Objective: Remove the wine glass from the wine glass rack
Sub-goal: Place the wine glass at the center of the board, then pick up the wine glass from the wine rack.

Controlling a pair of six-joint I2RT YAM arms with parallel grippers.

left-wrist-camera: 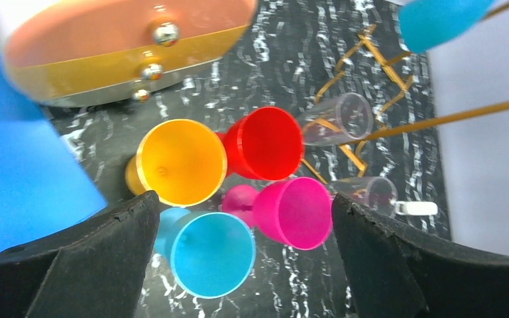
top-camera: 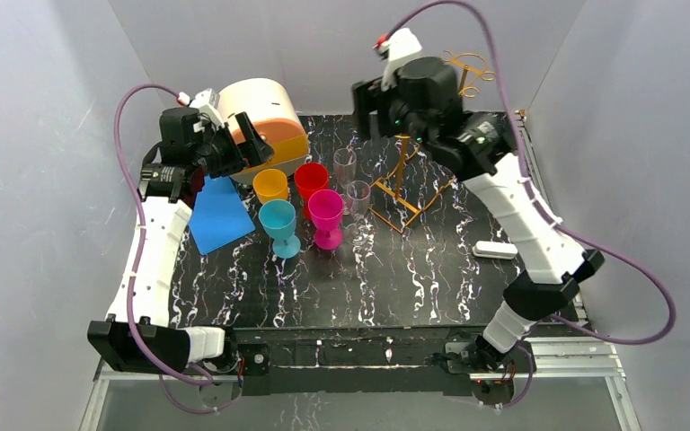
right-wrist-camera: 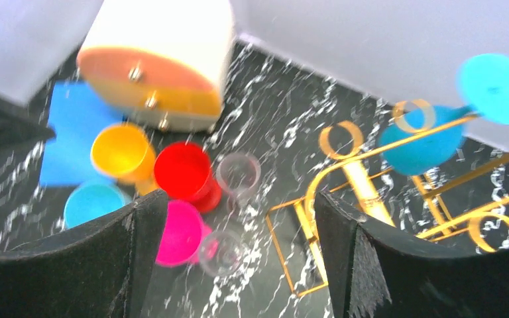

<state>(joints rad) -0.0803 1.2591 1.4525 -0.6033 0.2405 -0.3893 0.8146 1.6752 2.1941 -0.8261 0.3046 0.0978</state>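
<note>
Right wrist shows blue wine glass [right-wrist-camera: 425,144] hanging inverted on golden wire rack [right-wrist-camera: 359,184], right tool [right-wrist-camera: 237,200] spread.

The rack [right-wrist-camera: 363,185] sits toward the back of the bench [top-camera: 413,278]. All the cups [top-camera: 326,212] crowd just left of it, a box [top-camera: 256,112] further left and behind, a sheet [top-camera: 220,220] leftmost. One glass [right-wrist-camera: 417,142] hangs on its rail.

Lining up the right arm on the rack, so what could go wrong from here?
The blue wine glass hangs from the thin wire rack; a crooked pull might tip the rack. The clear glasses stand close beside its base, so a tipping rack or a low sweep by the right gripper could topple them.
</note>
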